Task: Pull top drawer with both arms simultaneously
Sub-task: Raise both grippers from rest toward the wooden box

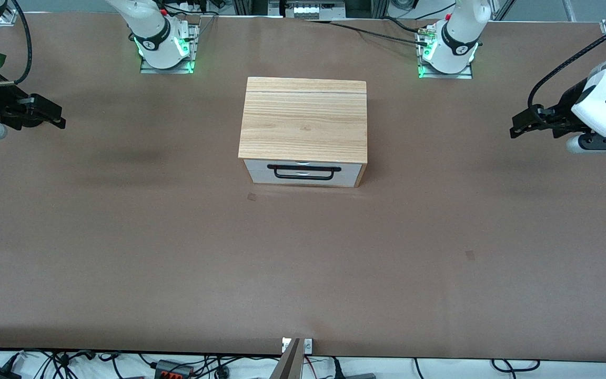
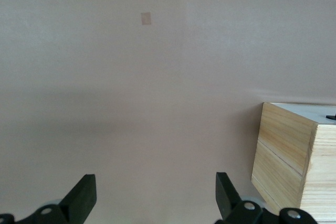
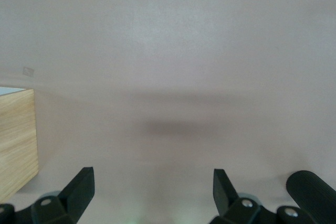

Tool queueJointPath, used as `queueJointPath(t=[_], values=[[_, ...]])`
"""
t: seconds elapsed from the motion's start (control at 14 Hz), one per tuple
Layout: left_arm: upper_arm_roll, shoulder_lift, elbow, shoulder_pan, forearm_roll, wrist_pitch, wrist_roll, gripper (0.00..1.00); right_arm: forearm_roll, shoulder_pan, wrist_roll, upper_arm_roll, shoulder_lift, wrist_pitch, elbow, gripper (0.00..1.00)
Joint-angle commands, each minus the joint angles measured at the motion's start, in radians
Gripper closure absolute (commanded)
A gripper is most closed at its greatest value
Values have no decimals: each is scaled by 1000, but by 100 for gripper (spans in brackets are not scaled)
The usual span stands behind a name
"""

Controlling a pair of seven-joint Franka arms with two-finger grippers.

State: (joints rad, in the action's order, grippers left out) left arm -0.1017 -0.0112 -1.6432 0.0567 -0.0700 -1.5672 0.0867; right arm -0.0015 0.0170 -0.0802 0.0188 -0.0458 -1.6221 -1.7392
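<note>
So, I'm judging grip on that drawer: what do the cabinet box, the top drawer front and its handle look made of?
Cabinet box: light oak-grain wood or veneer, matte, grain lines visible. Top drawer front: smooth white panel, probably painted or laminated. Handle: thin black bar, likely metal wire.

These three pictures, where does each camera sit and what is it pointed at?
Front view: high across the table, facing both arms' bases, the cabinet and its top drawer.
Left wrist view: on the left arm, looking past its open left gripper at table and cabinet corner.
Right wrist view: likewise past the open right gripper.
All share the cabinet.
</note>
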Motion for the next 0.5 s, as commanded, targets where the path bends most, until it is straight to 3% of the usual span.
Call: queueJointPath(t=[0.0,0.21,0.43], values=[[8,0,13,-12,18,16,-8,0,1,4,-1,-7,7,14,21,0],[-3,-10,26,-12,19,15,2,0,1,4,0,-7,7,31,21,0],[-6,-88,103,-18,7,15,4,0,1,-3,0,-10,32,40,21,0]])
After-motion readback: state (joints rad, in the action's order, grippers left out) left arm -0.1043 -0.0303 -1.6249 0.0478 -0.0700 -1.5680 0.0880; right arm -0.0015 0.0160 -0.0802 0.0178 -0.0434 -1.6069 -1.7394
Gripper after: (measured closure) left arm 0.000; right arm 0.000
